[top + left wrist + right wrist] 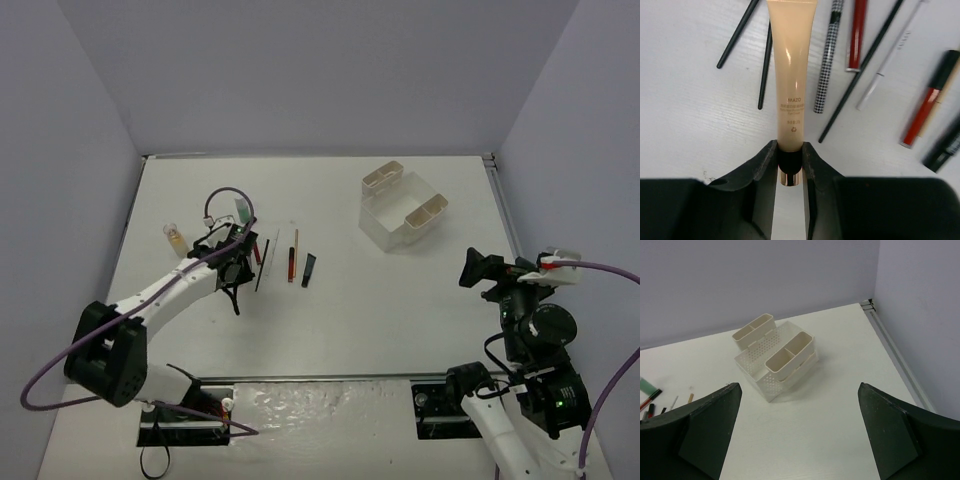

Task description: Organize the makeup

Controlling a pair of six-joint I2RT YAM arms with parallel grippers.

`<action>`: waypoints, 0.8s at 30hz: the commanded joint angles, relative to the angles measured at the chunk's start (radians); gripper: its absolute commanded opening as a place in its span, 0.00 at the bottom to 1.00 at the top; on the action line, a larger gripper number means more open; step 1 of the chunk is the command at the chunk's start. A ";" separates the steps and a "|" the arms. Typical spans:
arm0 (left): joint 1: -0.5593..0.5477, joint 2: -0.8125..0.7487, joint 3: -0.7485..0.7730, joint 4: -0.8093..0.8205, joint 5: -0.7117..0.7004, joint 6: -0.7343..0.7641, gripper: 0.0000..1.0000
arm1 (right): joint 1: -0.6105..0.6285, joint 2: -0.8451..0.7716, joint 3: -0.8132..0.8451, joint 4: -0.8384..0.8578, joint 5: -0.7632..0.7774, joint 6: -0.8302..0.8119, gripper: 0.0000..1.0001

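Held above the white bench, well apart from the white perforated plastic organiser box and on the left arm's side of it, the item entered is a tan glossy plastic squeeze tube with a black collar and gold cap.

Neighbours, equally far from the organiser box: houndstooth-patterned pencil, red lip-colour stick, thin black pencils. A small amber bottle stands farthest from the box.

Tools: the left tool is narrowed about the tube's black collar, with a finger against each side as far as can be judged. The right tool is spread wide and holds nothing, near the organiser box on the right arm's side and facing it.

Handling (judged): light. The body is soft-walled and would dent under a squeeze, and the glossy skin is probably slippery. Collar and cap look rigid, so the collar is the place to take hold. Gripped at one end, the long body may swing.

Views:
- Left wrist view: the only one to show the collar contact and the printed lettering.
- Top view: hides the tube beneath the left tool, but alone shows the stretch of bench between it and the organiser box.
- Right wrist view: shows the box's layout, two raised cups, each divided in two, over a low perforated tray.
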 commanded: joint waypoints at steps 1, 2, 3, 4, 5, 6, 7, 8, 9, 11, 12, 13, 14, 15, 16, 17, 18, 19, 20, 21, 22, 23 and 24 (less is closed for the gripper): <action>-0.061 -0.185 0.074 0.016 -0.017 0.167 0.00 | 0.009 0.175 0.116 0.061 -0.244 -0.063 1.00; -0.080 -0.221 0.075 0.048 -0.006 0.214 0.00 | 0.009 0.222 0.139 0.056 -0.310 -0.066 1.00; -0.106 -0.254 0.073 0.094 0.017 0.265 0.00 | 0.008 0.273 0.171 0.053 -0.367 -0.063 1.00; -0.135 -0.287 0.071 0.136 0.038 0.318 0.00 | 0.008 0.320 0.204 0.050 -0.420 -0.058 1.00; -0.173 -0.315 0.067 0.165 0.054 0.379 0.00 | 0.009 0.352 0.244 0.048 -0.453 -0.045 1.00; -0.202 -0.328 0.065 0.201 0.068 0.426 0.00 | 0.009 0.400 0.273 0.047 -0.493 -0.029 1.00; -0.230 -0.337 0.064 0.235 0.085 0.472 0.00 | 0.009 0.459 0.302 0.047 -0.535 -0.016 1.00; -0.255 -0.342 0.065 0.268 0.104 0.517 0.00 | 0.009 0.529 0.331 0.048 -0.578 -0.005 1.00; -0.277 -0.345 0.067 0.311 0.114 0.547 0.00 | 0.009 0.562 0.353 0.050 -0.613 0.003 1.00; -0.322 -0.345 0.068 0.363 0.143 0.620 0.00 | 0.011 0.639 0.401 0.049 -0.725 0.016 1.00; -0.343 -0.343 0.072 0.386 0.158 0.654 0.00 | 0.011 0.677 0.425 0.049 -0.780 0.023 1.00; -0.361 -0.339 0.081 0.402 0.173 0.686 0.00 | 0.013 0.713 0.449 0.049 -0.832 0.031 0.99; -0.378 -0.334 0.091 0.417 0.188 0.717 0.00 | 0.015 0.749 0.472 0.050 -0.881 0.038 0.99; -0.396 -0.320 0.110 0.423 0.198 0.748 0.00 | 0.019 0.786 0.489 0.051 -0.912 0.046 0.97; -0.409 -0.308 0.126 0.430 0.209 0.771 0.00 | 0.024 0.816 0.508 0.052 -0.938 0.052 0.96; -0.415 -0.300 0.137 0.439 0.222 0.781 0.00 | 0.030 0.834 0.526 0.053 -0.957 0.053 0.95; -0.423 -0.294 0.149 0.447 0.240 0.789 0.00 | 0.040 0.853 0.535 0.055 -0.980 0.054 0.95; -0.430 -0.288 0.161 0.455 0.257 0.797 0.00 | 0.050 0.873 0.545 0.057 -1.002 0.056 0.94; -0.442 -0.281 0.170 0.470 0.264 0.830 0.00 | 0.063 0.893 0.549 0.063 -1.019 0.066 0.93; -0.449 -0.278 0.176 0.497 0.275 0.847 0.00 | 0.073 0.908 0.555 0.065 -1.030 0.072 0.93; -0.455 -0.274 0.183 0.513 0.280 0.857 0.00 | 0.083 0.921 0.558 0.067 -1.037 0.077 0.92; -0.461 -0.269 0.191 0.522 0.282 0.868 0.00 | 0.094 0.935 0.559 0.070 -1.044 0.084 0.92; -0.465 -0.265 0.197 0.528 0.283 0.874 0.00 | 0.103 0.944 0.559 0.072 -1.048 0.088 0.92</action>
